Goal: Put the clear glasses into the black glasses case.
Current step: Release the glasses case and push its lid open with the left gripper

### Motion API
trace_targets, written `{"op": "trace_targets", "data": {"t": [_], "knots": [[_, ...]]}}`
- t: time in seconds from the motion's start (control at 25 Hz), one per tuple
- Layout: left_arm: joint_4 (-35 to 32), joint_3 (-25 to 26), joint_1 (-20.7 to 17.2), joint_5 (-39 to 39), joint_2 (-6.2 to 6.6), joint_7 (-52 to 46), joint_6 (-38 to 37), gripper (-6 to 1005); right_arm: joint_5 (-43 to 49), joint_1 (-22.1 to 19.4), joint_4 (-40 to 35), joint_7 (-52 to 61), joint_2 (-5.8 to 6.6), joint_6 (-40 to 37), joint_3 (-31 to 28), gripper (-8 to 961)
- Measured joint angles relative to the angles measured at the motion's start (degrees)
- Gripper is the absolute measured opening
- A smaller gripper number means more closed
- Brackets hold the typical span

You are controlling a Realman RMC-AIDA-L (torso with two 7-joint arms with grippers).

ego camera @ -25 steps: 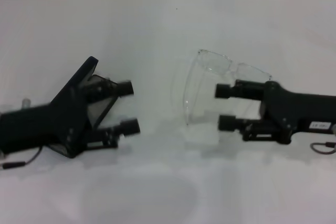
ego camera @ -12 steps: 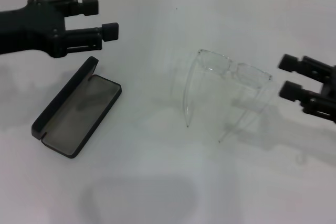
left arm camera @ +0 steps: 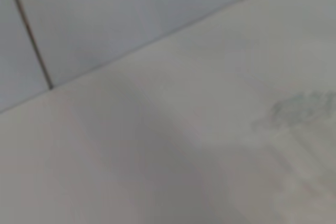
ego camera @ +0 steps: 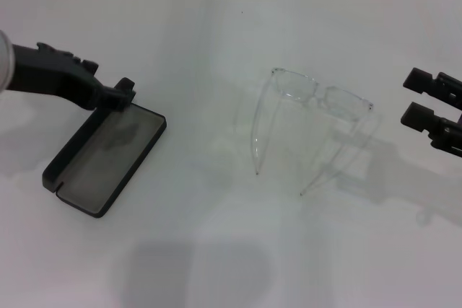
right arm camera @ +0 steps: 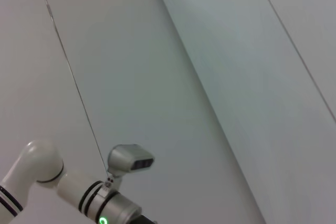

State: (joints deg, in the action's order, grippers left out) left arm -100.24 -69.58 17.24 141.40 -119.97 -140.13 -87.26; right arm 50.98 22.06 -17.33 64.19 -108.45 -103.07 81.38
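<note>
Glasses, i.e. the clear glasses (ego camera: 317, 117), sit on the white table (ego camera: 216, 250) right of centre w/ both arms unfolded, front frame toward the far side, temple tips pointing to the near side. Nothing touches them. Black glasses case (ego camera: 105, 155) lies open well to their left, grey lining up, lid raised along its left edge.

Left gripper (ego camera: 119, 94) is at the far end of the case, by the lid's top corner; the dark body & both stubby tips show in head view, fingers spread, but can't tell whether it really touches the lid. Right gripper (ego camera: 424, 99) sits at the right edge, apart from the glasses, two fingers (ego camera: 417, 78) stacked w/ a clear gap between them, holding nothing.

Vs 0.5 s ago: left gripper has dropped from above the case down to its far end; right gripper has backed off a bit further right. Glasses & case haven't shifted.

Left wrist view: just blurred table & wall. Right wrist view: wall & a white arm segment (right arm camera: 37, 163)
</note>
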Motion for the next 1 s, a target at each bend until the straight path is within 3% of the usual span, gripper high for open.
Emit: {"op": "trace_targets", "data": {"t": [0.28, 1.0], "knots": [[0.30, -8.16, -0.38, 8.85, -0.01, -5.37, 2.40, 745, 0.53, 0.56, 0.02, -0.72, 0.00, 0.58, -0.04, 737], [6.53, -12.57, 0.48, 17.19, -0.02, -8.72, 3.58, 736, 0.52, 0.67, 0.26, -1.57, -0.18, 1.65, -0.09, 737]]}}
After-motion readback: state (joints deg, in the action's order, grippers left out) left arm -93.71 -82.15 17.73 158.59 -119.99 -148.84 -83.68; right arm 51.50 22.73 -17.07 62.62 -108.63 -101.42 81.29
